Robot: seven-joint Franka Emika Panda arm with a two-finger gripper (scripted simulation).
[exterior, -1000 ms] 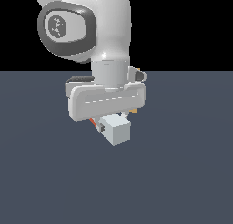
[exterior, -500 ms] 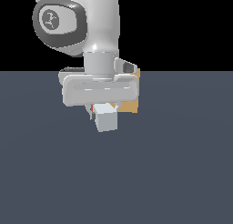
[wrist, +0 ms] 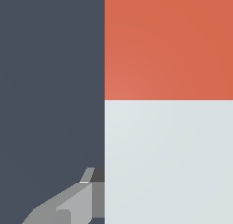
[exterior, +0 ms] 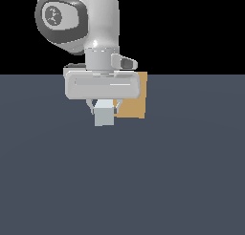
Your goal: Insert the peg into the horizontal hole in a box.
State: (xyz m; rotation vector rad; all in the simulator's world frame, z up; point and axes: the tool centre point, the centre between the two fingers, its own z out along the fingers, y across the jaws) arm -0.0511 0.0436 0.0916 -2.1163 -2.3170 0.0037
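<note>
While you hold the peg (exterior: 104, 115) off the table (exterior: 122, 181), only its pale square end faces the exterior camera, hanging just beneath the claw (exterior: 104, 105). In the wrist view the peg (wrist: 168, 104) fills most of the picture, with the red part meeting the pale part along a straight line across it. The claw is closed on the peg, with a finger (exterior: 91, 105) showing at the peg's 10 o'clock in the exterior view and a grey fingertip (wrist: 73, 200) touching the pale section in the wrist view.

At the peg's 2 o'clock in the exterior view, just beside it and partly behind the hand, sits the box (exterior: 134, 102). The hole cannot be seen from either camera: the hand covers much of the tan face, and the wrist view shows no box at all.

By my reading, you are in the carry-and-align step, with insertion not yet begun. The main risk is a missed entry. With the hole hidden, you cannot check that the peg's axis matches it, and a small offset sideways or in height would drive the peg's end into the tan face, which could shove the box or twist the peg in the grip. Whether the grip is centred along the peg cannot be told; if it is off-centre, the bar could tilt on contact.
</note>
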